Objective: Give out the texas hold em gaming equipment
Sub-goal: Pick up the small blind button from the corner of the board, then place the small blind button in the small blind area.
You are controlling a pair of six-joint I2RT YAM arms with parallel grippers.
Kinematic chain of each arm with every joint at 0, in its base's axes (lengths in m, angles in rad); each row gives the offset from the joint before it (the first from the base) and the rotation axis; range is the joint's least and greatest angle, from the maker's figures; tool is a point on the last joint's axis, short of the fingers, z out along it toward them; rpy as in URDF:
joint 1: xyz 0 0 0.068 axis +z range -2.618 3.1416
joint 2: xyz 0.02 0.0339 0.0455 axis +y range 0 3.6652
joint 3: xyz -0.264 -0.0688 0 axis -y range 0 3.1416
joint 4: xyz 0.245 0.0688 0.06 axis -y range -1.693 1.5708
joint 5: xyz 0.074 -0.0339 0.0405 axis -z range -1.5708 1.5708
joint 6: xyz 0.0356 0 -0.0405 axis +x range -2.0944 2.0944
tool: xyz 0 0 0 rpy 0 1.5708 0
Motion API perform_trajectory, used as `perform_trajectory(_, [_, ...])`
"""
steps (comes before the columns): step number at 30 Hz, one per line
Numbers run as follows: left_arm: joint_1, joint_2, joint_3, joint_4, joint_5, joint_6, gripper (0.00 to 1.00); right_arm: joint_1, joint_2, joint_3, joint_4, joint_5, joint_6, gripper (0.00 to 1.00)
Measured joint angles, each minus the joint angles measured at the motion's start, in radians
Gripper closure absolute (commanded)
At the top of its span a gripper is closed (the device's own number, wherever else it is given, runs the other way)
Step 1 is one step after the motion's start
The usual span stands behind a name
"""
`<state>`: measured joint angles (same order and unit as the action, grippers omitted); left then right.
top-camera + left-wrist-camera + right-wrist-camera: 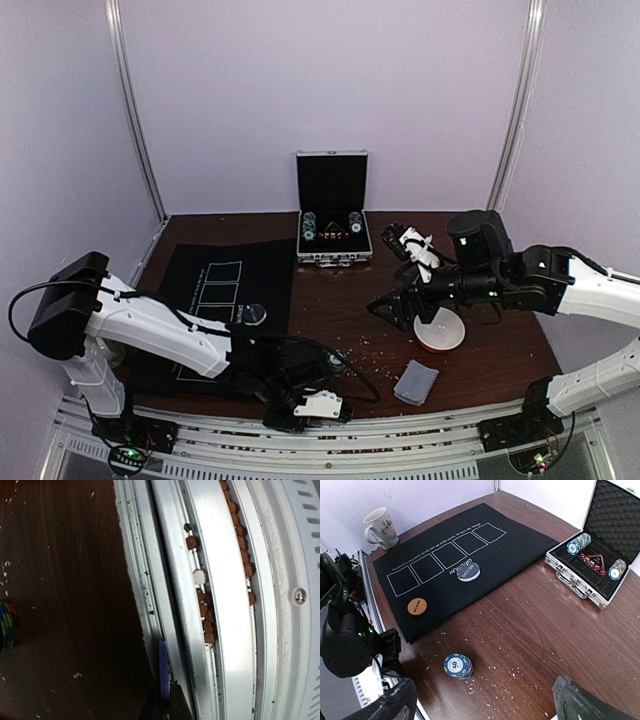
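Note:
My left gripper (303,408) is low at the table's front edge, and in the left wrist view (166,689) it is shut on a purple chip (163,662) seen edge-on beside the metal rail. A blue stack of chips (458,665) stands on the wood close by (338,362). An orange button (417,606) and a dark dealer button (468,572) lie on the black mat (445,540). My right gripper (485,707) hangs open over the table with nothing between its fingers (387,705). A folded grey cloth lies near the front edge.
An open metal case (333,235) holding more chips (577,544) stands at the back. The white bowl (440,335) sits under the right arm. A beige mug (381,527) stands beyond the mat. Aluminium rails (225,600) run along the front edge. Crumbs dot the wood.

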<state>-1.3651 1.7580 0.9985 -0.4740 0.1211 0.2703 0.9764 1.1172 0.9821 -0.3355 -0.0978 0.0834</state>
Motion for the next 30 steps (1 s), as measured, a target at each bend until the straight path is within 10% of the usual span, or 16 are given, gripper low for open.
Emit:
perform_trajectory(16, [0.124, -0.358, -0.01, -0.053, 0.008, -0.307, 1.0, 0.0, 0.0, -0.001, 0.001, 0.0, -0.002, 0.02])
perform_trajectory(22, [0.444, -0.615, -0.011, -0.137, -0.013, -0.613, 1.0, -0.001, 0.0, 0.0, 0.001, 0.01, -0.019, 0.02])
perform_trajectory(30, [1.136, -0.786, -0.199, -0.227, 0.035, -0.856, 1.0, -0.016, 0.045, 0.009, 0.002, 0.005, -0.063, 0.01])
